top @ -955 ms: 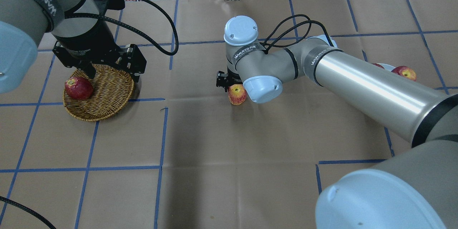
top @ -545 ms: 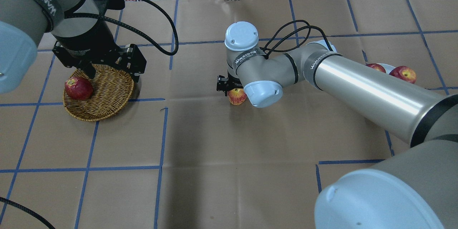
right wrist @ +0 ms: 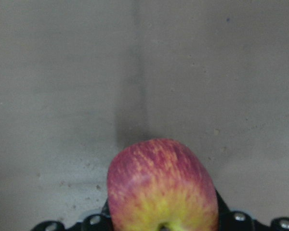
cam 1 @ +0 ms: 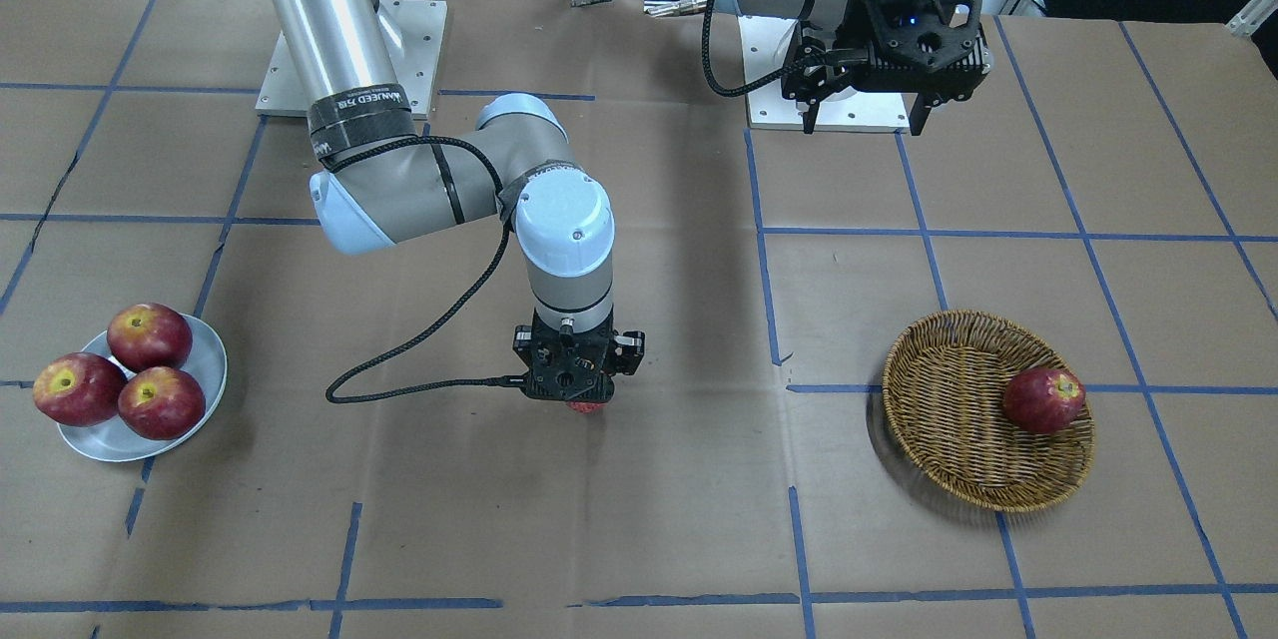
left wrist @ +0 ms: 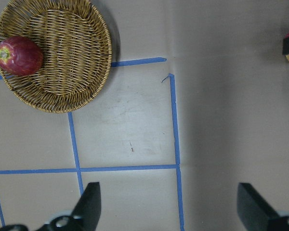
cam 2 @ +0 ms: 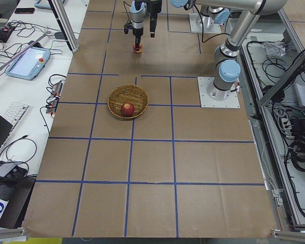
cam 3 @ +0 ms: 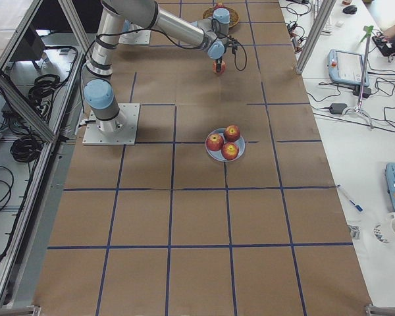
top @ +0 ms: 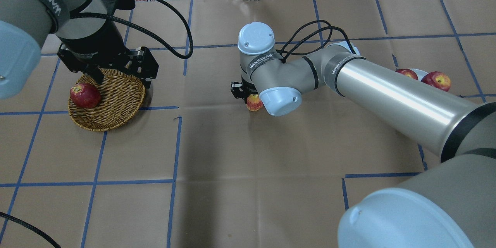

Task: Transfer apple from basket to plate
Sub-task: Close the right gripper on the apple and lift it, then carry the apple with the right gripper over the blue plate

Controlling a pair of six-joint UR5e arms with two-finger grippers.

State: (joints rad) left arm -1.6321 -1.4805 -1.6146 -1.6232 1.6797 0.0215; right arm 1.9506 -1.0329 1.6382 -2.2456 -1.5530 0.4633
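Apple [top: 254, 103] sits clamped in right tool [cam 1: 583, 398], arm band [top: 261, 62] reading WANJEED; left tool [left wrist: 168, 193] gapes empty.

Matt brown paper [top: 232, 162], lightly creased, crossed by smooth blue tape lines [top: 94, 183]. Rough woven wicker basket [top: 116, 100]. Smooth, softly shiny grey plate [cam 1: 212, 369]. Smooth-skinned streaked apple [right wrist: 161, 187]. Polished metal tube on the right arm [top: 387, 97].

The basket [top: 116, 122] lies toward the table's [top: 248, 186] left end, a lone apple [top: 85, 95] in it. The plate [cam 1: 208, 364] with three apples [cam 1: 150, 336] lies toward the right end. Between them is the apple [top: 254, 102], in my right gripper [cam 1: 585, 399].
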